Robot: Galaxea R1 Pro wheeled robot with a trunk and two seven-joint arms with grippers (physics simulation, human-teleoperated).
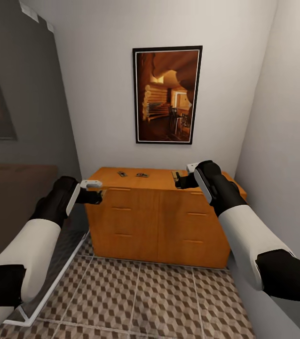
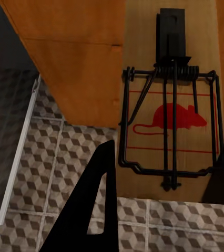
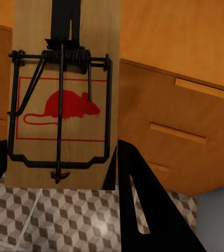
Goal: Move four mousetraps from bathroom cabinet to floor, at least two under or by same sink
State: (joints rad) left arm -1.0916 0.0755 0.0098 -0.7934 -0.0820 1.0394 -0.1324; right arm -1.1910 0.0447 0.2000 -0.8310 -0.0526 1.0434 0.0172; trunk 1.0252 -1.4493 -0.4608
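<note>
Bathroom corner, orange-brown cabinet point(image 1: 159, 216) on tiled floor point(image 1: 140, 301). Two mousetraps point(image 1: 132, 174) lie near the top's back edge. Left gripper point(image 2: 162, 199) clenched on one mousetrap point(image 2: 170, 105), right gripper point(image 3: 54, 178) on another point(image 3: 64, 94); each trap's long axis runs outward from the fingers. Risk: edge-only grips may slip, dropping traps early.

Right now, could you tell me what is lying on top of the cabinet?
Two mousetraps lie on the cabinet top; the right gripper hides part of it.
</note>
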